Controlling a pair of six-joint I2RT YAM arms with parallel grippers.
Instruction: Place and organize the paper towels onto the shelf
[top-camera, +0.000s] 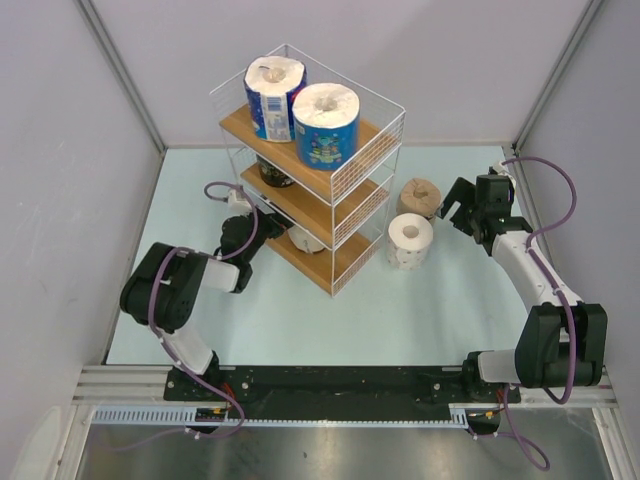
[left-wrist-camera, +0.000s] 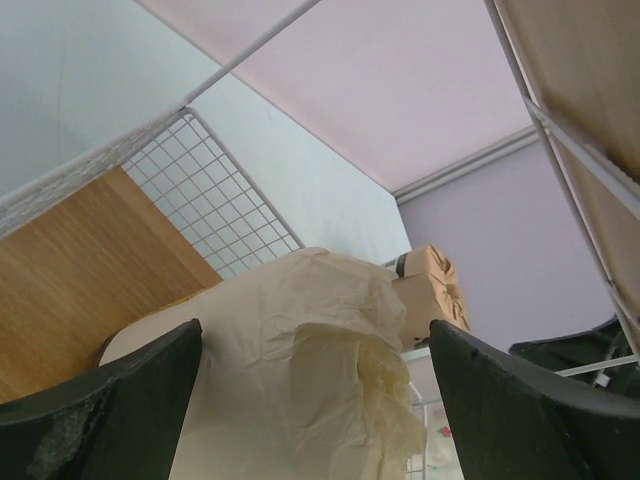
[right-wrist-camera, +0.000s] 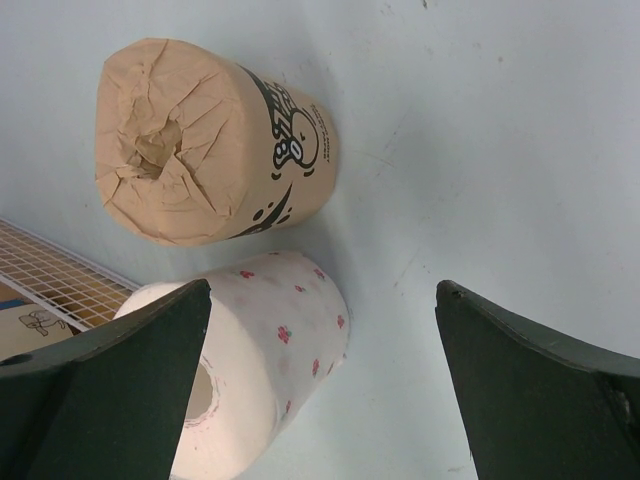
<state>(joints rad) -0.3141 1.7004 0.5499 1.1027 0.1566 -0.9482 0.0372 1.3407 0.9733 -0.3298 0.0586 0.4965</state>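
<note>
Left claw: jaws were spread wide and straddled the cream roll, which lay on a lower board of the shelf. The roll filled most of the space between the fingers. Firm contact could not be confirmed.

Right claw: jaws were wide apart, holding nothing, above the tabletop. The white dotted roll stood on end just beside its left finger, partly within the gap. The tan-brown roll stood further ahead of the claw on the same side, close to the dotted roll. Shelf wire showed beyond the left finger.

Well above the left claw, two blue-wrapped rolls stood side by side on the top board. The dark-wrapped roll sat on the middle board.
</note>
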